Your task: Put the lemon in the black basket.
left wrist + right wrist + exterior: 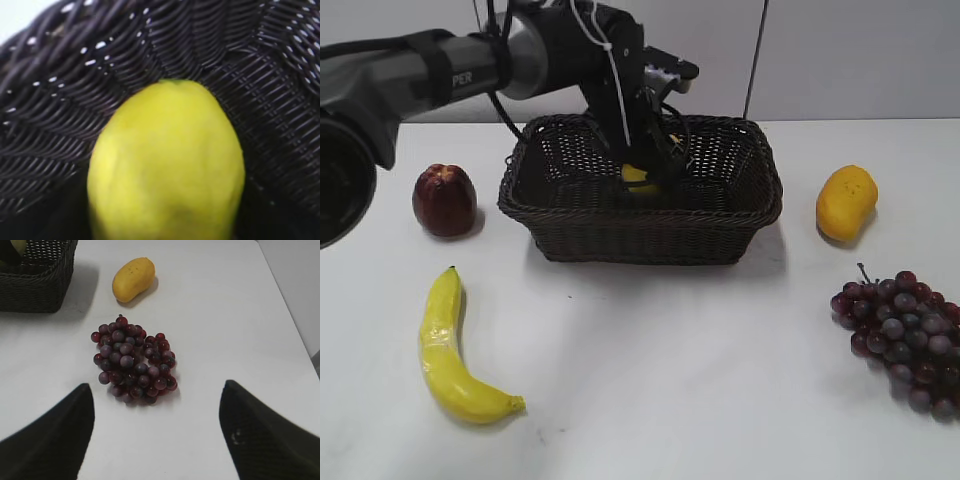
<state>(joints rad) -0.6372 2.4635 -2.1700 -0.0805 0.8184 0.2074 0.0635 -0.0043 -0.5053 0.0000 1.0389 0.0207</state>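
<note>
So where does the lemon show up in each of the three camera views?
Exterior view: the lemon sits upper centre, inside the basket, partly hidden by the left arm.
Left wrist view: it fills the lower centre, against the basket's weave.
Right wrist view: only a sliver at the top left corner, inside the basket.
Shared landmark: the basket.

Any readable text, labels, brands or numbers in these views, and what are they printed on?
"PER": white letters on the grey tube of the left arm in the exterior view; they look like the end of a longer word hidden by a black strap.
No lettering shows on the black basket, the lemon, or the other fruit.
</note>
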